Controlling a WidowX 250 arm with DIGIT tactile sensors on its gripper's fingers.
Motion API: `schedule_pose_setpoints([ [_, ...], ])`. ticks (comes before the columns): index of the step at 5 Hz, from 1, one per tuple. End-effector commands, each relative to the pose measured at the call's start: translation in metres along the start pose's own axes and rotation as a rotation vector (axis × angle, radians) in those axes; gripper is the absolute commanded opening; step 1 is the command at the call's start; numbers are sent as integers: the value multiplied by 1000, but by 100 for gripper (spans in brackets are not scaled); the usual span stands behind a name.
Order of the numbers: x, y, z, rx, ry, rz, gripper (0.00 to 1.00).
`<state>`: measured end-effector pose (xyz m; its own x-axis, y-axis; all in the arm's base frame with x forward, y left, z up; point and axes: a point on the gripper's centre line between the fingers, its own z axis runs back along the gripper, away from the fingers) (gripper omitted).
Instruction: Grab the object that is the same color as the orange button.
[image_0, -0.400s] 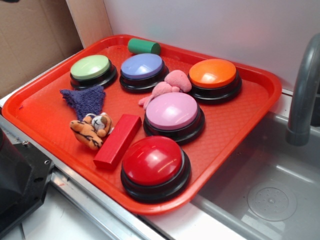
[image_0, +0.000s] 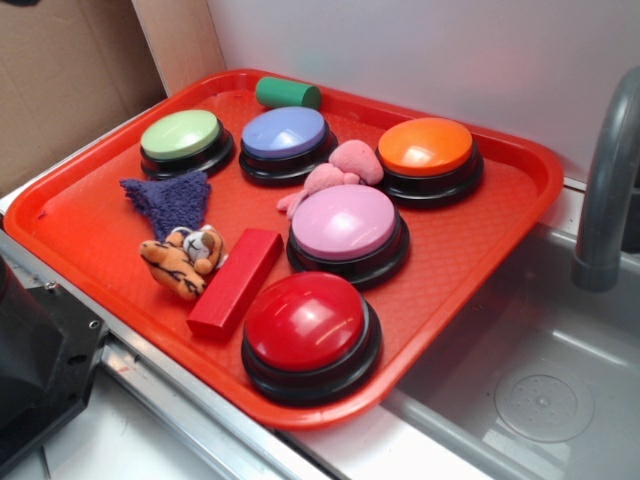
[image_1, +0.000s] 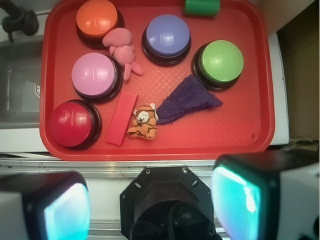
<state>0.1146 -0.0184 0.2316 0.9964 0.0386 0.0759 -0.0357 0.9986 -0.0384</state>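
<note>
1. Gripper (image_1: 150, 205) hovered with its two fingers spread wide apart, holding nothing, above the near edge of the red tray (image_1: 250, 100).
2. Ahead of it, between the fingers in the wrist view, lay the orange tiger toy (image_1: 143, 122), touching the red block (image_1: 121, 118).
3. Far back sat the orange button (image_0: 426, 147).

Both views are evenly and brightly lit, apparently from overhead. Soft white glare marks the domes of the orange button (image_0: 425, 146) and the red button (image_0: 305, 320); the shadows at their bases are short and faint. The exterior view is slightly soft, with compression blur on the red tray (image_0: 90, 215). In the wrist view the jaws fill the lower edge, out of focus, glowing cyan.
</note>
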Motion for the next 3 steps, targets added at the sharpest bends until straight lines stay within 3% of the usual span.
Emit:
schedule_pose_setpoints([
  [1, 17, -18, -46, -69, -36, 139, 100],
  [3, 22, -16, -117, -145, -71, 284, 100],
])
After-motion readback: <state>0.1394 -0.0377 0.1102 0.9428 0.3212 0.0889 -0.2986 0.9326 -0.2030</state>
